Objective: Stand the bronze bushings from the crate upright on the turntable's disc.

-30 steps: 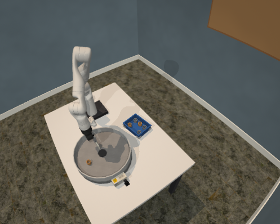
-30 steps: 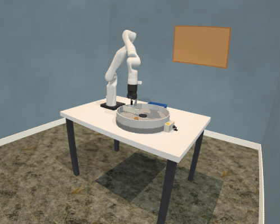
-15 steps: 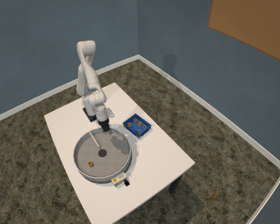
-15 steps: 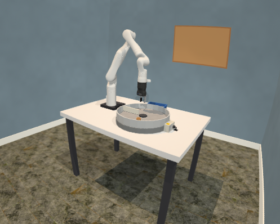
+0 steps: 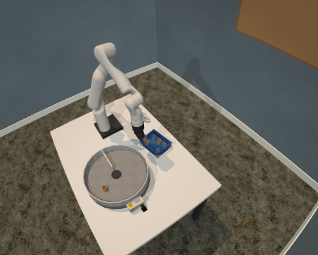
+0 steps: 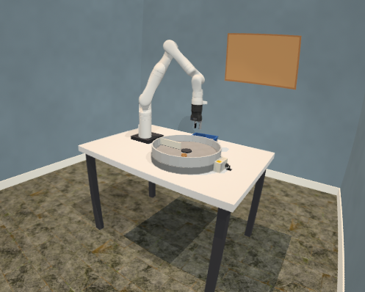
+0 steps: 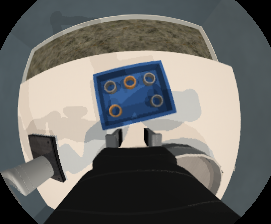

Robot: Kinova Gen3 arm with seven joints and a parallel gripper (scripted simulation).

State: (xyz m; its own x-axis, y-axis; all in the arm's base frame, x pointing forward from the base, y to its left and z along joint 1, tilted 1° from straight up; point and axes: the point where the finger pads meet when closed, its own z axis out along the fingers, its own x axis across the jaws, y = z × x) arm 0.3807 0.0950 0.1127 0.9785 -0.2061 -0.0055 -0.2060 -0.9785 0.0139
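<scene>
The blue crate sits on the table right of the turntable. It holds two bronze bushings and three steel bushings, all upright. In the wrist view the crate lies just ahead of the fingers, with bronze bushings at its near left and far middle. My gripper hangs above the crate's left end, open and empty; it also shows in the wrist view. One bronze bushing stands upright on the grey disc, apart from the black hub.
A raised grey rim rings the turntable. A white bar runs from the rim to the hub. A small control box sits at the turntable's front edge. The arm's base stands behind the turntable.
</scene>
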